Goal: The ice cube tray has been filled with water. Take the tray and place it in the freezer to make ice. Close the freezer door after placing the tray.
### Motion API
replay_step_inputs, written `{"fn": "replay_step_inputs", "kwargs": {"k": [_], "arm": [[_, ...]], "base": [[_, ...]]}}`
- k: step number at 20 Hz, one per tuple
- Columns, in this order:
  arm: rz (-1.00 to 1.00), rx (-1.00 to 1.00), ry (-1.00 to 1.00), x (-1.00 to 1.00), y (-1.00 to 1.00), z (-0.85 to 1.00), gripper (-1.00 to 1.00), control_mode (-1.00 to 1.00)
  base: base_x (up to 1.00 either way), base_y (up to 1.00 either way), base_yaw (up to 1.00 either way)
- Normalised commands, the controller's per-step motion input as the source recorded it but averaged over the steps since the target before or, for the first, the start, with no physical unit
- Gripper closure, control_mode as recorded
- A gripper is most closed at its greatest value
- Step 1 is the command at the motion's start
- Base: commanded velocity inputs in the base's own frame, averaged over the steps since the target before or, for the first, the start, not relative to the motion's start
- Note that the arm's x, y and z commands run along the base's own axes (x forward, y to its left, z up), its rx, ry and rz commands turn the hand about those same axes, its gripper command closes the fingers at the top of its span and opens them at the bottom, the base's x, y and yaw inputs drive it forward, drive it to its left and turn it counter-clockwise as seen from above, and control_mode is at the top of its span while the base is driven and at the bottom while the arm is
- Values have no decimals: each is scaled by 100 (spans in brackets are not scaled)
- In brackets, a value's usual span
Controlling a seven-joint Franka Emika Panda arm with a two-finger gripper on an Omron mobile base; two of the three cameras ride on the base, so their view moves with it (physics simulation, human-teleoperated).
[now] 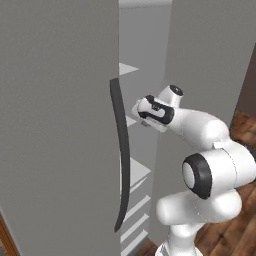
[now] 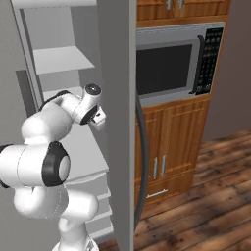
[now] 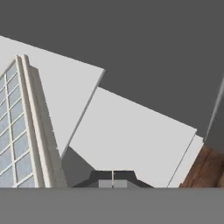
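Note:
The ice cube tray (image 3: 19, 131), pale with a grid of bluish cells, lies on a white shelf (image 3: 131, 140) inside the freezer (image 2: 61, 59). In the hand view it sits to the left of my gripper (image 3: 112, 180), apart from it. The two fingertips are pressed together with nothing between them. My hand (image 1: 150, 110) reaches in between the shut left door and the open right door, at mid-shelf height (image 2: 95, 115). The other door (image 1: 60, 125), tall and grey with a dark curved handle (image 1: 121, 155), is shut on the left.
The grey freezer door (image 2: 117, 98) stands open close to the right of my arm, its handle (image 2: 141, 162) facing the room. Beyond it are a steel microwave (image 2: 171, 63), wooden cabinets (image 2: 166, 152) and wood floor (image 2: 206, 196). More white shelves (image 1: 134, 172) lie below my hand.

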Motion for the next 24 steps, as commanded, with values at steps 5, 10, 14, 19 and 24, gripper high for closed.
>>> {"fn": "replay_step_inputs", "kwargs": {"k": [5, 10, 14, 19, 24], "arm": [[-3, 0, -8, -100, 0, 71, 100, -100], [-5, 0, 0, -100, 0, 63, 100, -100], [-3, 0, 2, -85, -5, 11, 100, -100], [0, 0, 12, -35, -4, 0, -100, -100], [1, 0, 3, -44, -11, 0, -100, -100]], "base": [[0, 0, 0], [0, 0, 0], [0, 0, 0], [0, 0, 0], [0, 0, 0]]}}
